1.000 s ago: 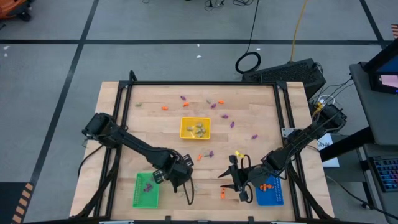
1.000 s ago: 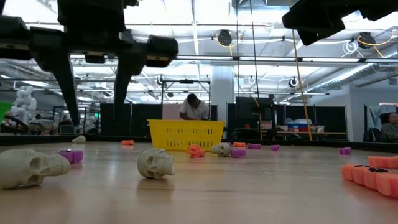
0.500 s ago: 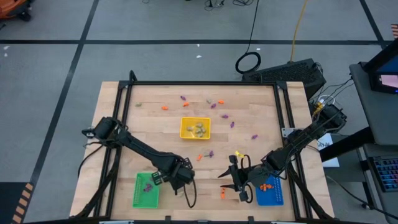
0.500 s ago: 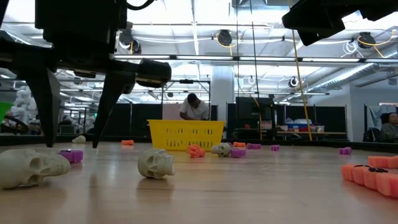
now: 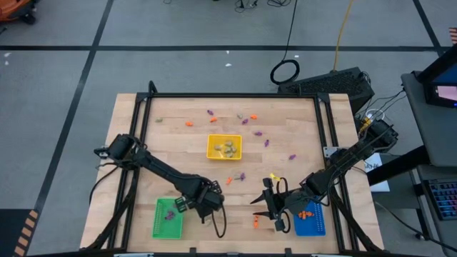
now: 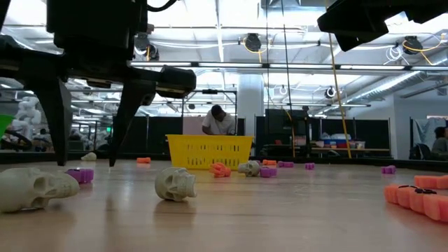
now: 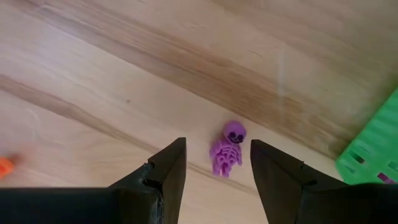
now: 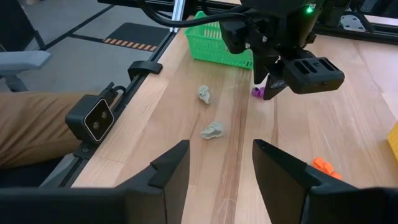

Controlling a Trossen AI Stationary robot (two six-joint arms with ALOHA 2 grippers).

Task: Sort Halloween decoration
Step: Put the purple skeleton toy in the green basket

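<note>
Purple skeleton trinket [image 7: 226, 148] lay on the bare bench near its front edge, just beside the green tray [image 7: 372, 157]. My left gripper [image 7: 214, 169] hung over it, jaws apart, one either side, not touching. My right gripper [image 8: 217, 163] waited by the blue tray [image 5: 311, 221], jaws apart, holding nothing.

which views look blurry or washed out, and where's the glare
Low view: bright ceiling lights wash out the top, the near beige skull is soft, and the left gripper is a dark silhouette. Left wrist view: the purple skeleton is fairly sharp, while the orange piece at the edge is blurred. High view: evenly lit.
</note>
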